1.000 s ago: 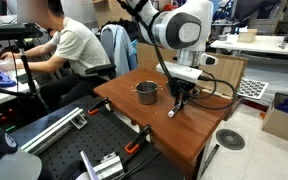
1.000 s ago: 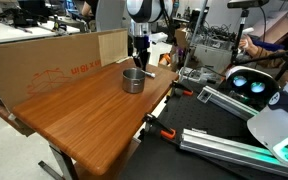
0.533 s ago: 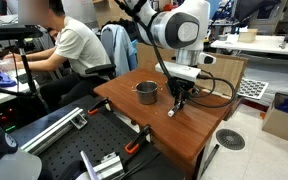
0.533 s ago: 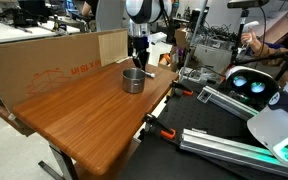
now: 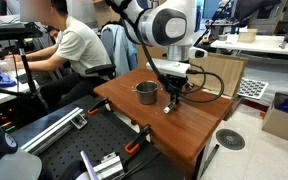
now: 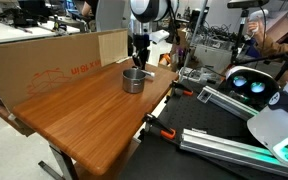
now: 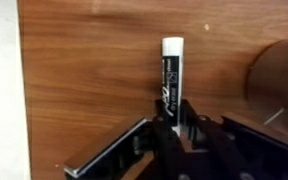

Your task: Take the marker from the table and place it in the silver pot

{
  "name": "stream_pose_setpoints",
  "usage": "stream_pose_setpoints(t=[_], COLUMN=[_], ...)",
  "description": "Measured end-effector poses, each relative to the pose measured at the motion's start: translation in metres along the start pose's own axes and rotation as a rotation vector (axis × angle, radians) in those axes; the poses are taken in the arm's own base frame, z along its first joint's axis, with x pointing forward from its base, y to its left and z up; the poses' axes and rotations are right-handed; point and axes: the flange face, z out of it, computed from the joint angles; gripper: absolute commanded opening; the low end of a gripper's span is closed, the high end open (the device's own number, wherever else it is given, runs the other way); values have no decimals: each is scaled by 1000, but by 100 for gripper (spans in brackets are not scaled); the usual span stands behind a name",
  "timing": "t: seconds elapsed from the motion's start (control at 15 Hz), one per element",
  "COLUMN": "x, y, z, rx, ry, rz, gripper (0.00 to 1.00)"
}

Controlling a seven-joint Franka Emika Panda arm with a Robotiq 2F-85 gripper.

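The gripper [image 5: 174, 96] hung over the table [image 5: 189, 135] in an exterior view, at 3 o'clock from the silver pot [image 5: 146, 92], close beside it but apart from it. The marker [image 5: 169, 106] projected from under the gripper toward 7 o'clock, its pale tip lowest. These frames did not show whether that tip touched the wood. In the wrist view the gripper [image 7: 172, 110] was clenched on the marker [image 7: 171, 72]. The 2 jaws pressed the dark barrel from 9 and 3 o'clock, and the lower end of the barrel was hidden between them. The free length ran straight toward 12 o'clock and ended in a whitish cap. The wooden table [image 7: 84, 70] filled the background there, and the curved wall of the silver pot [image 7: 277, 78] entered at 3 o'clock, apart from the marker. In an exterior view from the opposite side, the gripper [image 6: 139, 55] stood at 12 o'clock above the silver pot [image 6: 133, 80], which rested upright on the table [image 6: 89, 115]. A cardboard box [image 6: 44, 62] stood along the far table edge. 1 person [image 5: 72, 45] sat at a desk at 10 o'clock.
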Motion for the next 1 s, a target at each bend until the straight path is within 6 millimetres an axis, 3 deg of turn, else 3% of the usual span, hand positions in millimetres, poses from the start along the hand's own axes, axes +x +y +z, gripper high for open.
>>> stream_pose_setpoints(t=[0.6, 1.0], x=[-49, -71], y=[-19, -53], z=[-40, -79], rx=[-68, -142], ry=[117, 243], rz=[40, 63], gripper=[5, 5])
